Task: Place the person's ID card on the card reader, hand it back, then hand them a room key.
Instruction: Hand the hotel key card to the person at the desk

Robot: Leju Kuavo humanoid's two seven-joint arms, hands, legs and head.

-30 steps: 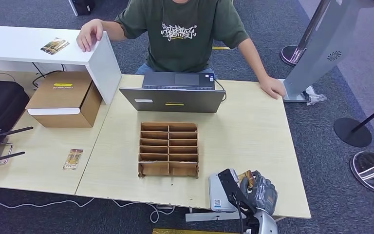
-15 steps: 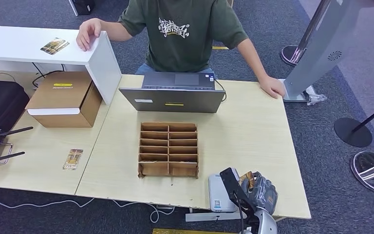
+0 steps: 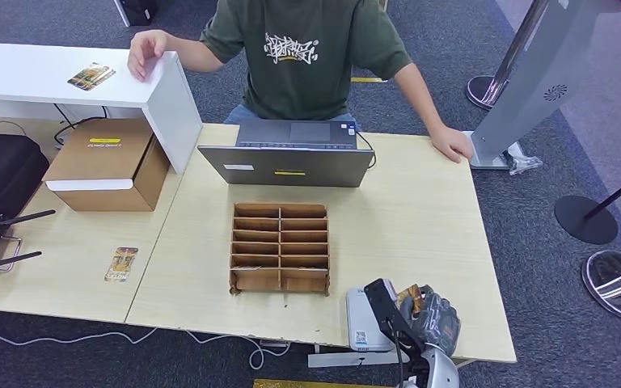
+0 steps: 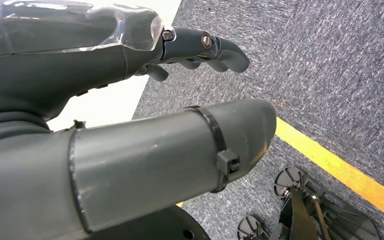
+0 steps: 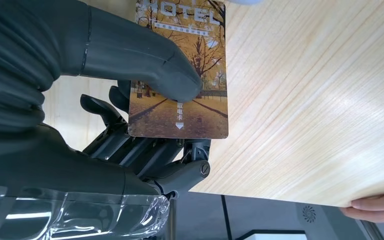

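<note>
My right hand (image 3: 433,317) hovers over the table's front right corner, just right of the white card reader (image 3: 361,322). It holds a card (image 3: 408,296) printed HOTEL with an autumn-tree picture. In the right wrist view the thumb (image 5: 145,60) presses the card (image 5: 190,85) against the fingers (image 5: 145,150) beneath it, above the bare wooden tabletop. A person in a green T-shirt (image 3: 315,56) stands behind the laptop, one hand (image 3: 453,145) on the table's far right corner. My left hand (image 4: 130,135) hangs over the carpet, fingers loosely extended and holding nothing.
A cardboard slotted organiser (image 3: 280,247) stands mid-table behind the reader, with an open laptop (image 3: 289,155) beyond it. A similar card (image 3: 121,263) lies on the left table, another (image 3: 90,76) on the white counter. A cardboard box (image 3: 107,164) sits at left.
The person has shifted slightly behind the laptop. My right hand, with the card in it, has stayed almost still by the reader.
</note>
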